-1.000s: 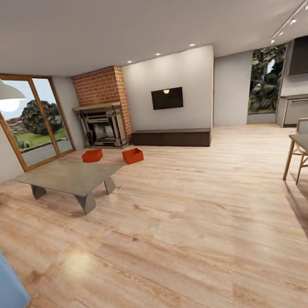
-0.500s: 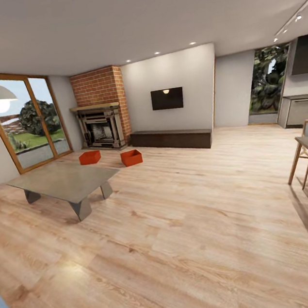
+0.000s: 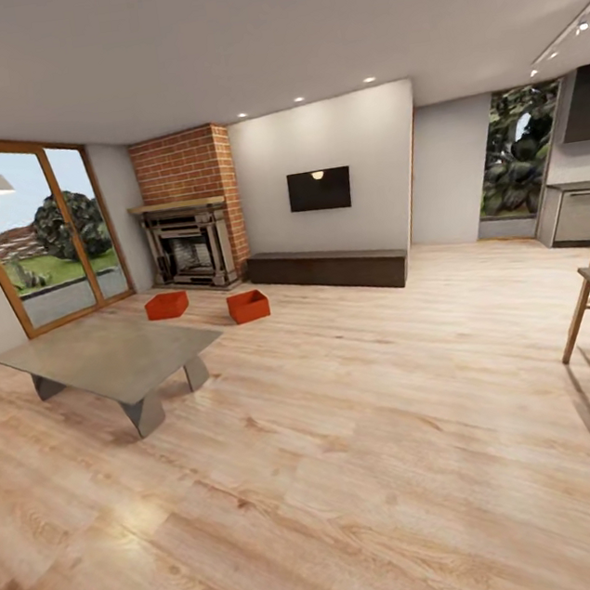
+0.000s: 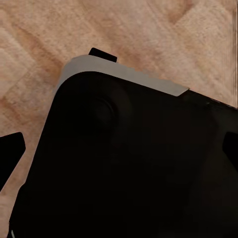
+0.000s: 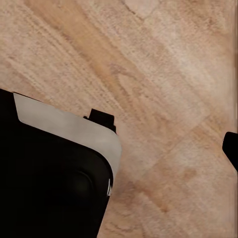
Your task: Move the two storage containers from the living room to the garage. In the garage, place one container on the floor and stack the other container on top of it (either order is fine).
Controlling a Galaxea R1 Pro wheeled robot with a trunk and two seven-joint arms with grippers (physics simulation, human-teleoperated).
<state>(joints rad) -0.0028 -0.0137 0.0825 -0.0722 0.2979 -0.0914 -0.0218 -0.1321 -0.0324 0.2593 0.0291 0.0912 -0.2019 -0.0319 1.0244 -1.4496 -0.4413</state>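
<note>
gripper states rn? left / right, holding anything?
Left: cannot be told; the left wrist view shows the robot's dark base over the wood floor, and nothing held.
Right: cannot be told; same kind of view, nothing held.

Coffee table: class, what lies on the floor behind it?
Behind the coffee table, two storage containers sit on the wood floor, before the fireplace. Their insides are unclear.

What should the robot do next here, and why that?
Probably keep rolling forward and a bit left, toward the two storage containers. They sit far off on the wood floor before the fireplace, past the coffee table, beyond arm's reach.
</note>
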